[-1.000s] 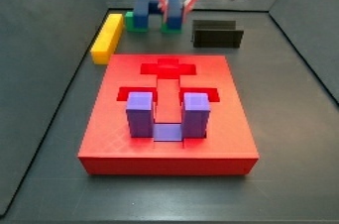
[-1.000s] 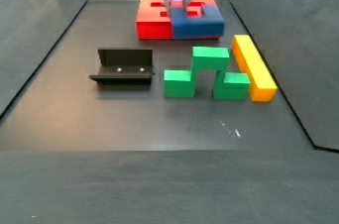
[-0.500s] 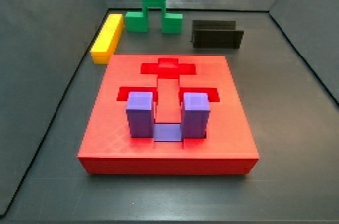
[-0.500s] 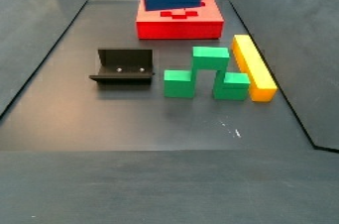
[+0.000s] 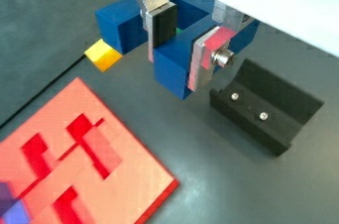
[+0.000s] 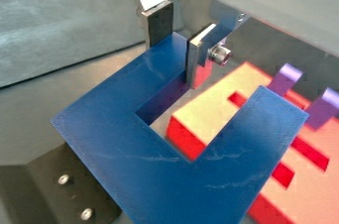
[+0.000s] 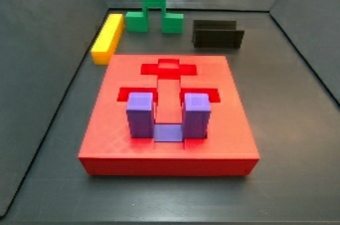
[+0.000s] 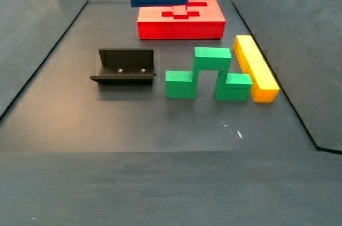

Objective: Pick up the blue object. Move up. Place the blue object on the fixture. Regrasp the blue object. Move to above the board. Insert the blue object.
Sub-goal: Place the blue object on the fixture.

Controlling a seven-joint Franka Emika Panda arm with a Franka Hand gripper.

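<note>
Blue object (image 6: 185, 159) in gripper (image 5: 185, 40) (raised)

Dark floor (image 8: 160, 140): board (image 8: 181, 22), fixture (image 8: 123, 69), green block (image 8: 207, 73), yellow bar (image 8: 255, 67).

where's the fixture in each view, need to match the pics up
Wrist view: the fixture lies beside the gripper holding the blue object.
Wrist view: dark corner under the blue object.
Side view: behind the board.
Side view: alone, centre-left.
Shared landmark: the board.
</note>
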